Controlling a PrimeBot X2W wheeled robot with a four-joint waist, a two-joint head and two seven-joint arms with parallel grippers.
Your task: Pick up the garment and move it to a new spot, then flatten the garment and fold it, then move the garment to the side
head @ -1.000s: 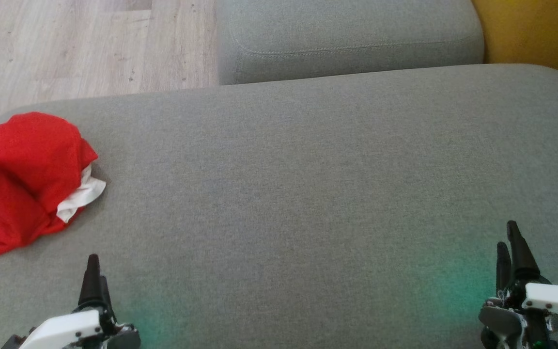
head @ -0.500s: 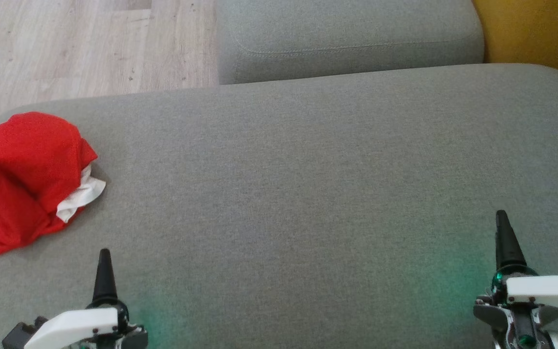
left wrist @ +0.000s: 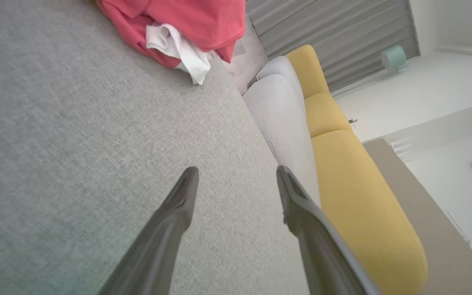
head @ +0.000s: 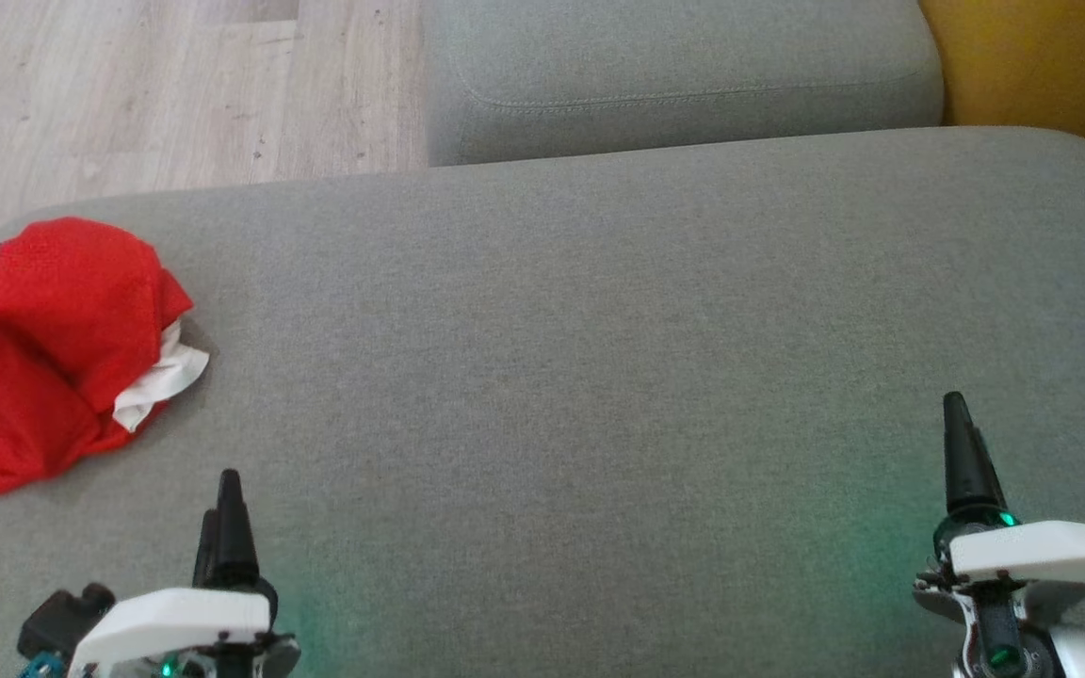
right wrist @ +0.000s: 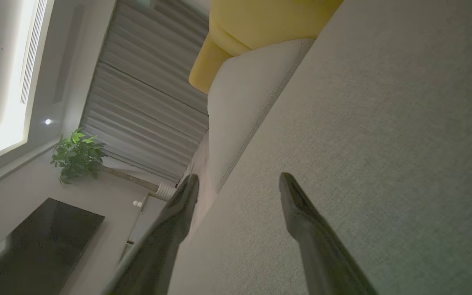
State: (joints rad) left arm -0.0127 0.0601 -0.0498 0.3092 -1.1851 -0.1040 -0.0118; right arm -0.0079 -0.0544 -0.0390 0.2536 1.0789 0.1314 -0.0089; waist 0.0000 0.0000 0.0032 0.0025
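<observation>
The garment (head: 39, 348) is a crumpled red heap with a white piece poking out, lying at the far left of the grey cushion (head: 580, 358). The left wrist view shows the garment (left wrist: 187, 24) at the top, well ahead of the fingers. My left gripper (head: 227, 490) hovers at the lower left, a little below and to the right of the heap; its own gripper (left wrist: 238, 176) stands open with nothing between the fingers. At the lower right is my right gripper (head: 955, 414), far from the garment, and this gripper (right wrist: 240, 182) is open and empty too.
A second grey cushion (head: 674, 75) lies behind the big one, with yellow upholstery (head: 1042, 66) at the back right. Pale wooden floor (head: 156, 85) shows at the upper left, just past the cushion's left edge near the garment.
Both grippers have crept forward over the cushion, the left one also drifting right. The garment has stayed where it was.
</observation>
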